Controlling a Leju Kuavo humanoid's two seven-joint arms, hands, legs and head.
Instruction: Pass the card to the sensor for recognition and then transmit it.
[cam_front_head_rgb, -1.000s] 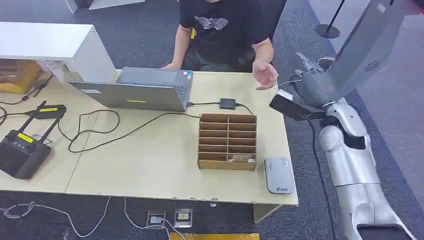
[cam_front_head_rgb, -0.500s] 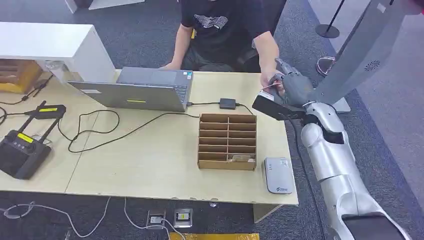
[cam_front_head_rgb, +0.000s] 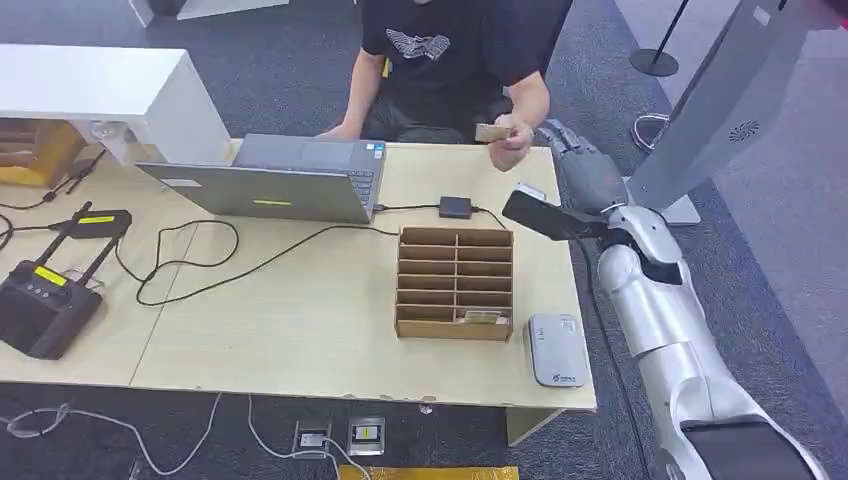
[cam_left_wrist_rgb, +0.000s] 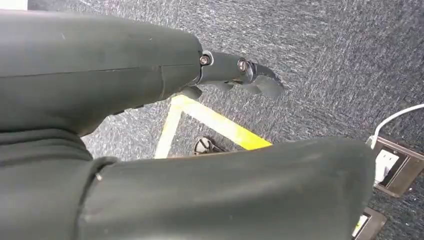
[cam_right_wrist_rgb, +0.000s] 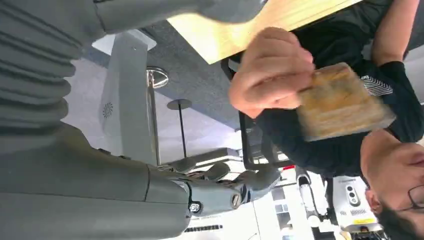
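One card (cam_front_head_rgb: 491, 132) — held in the person's hand (cam_front_head_rgb: 512, 140) above the table's far edge, apart from the right hand (cam_front_head_rgb: 583, 172), whose fingers are apart, holding nothing. Left hand (cam_left_wrist_rgb: 235, 75) hangs over carpet, fingers loosely apart, empty. Handover looks done — best to draw the arm back clear of the person. One sensor (cam_front_head_rgb: 557, 350), one cardboard rack (cam_front_head_rgb: 455, 284), one laptop (cam_front_head_rgb: 280, 180).

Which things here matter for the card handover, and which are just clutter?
Job: card in the person's hand; right hand, holding nothing; sensor; cardboard rack.
Clutter: laptop; power adapter; remote controller; cables.
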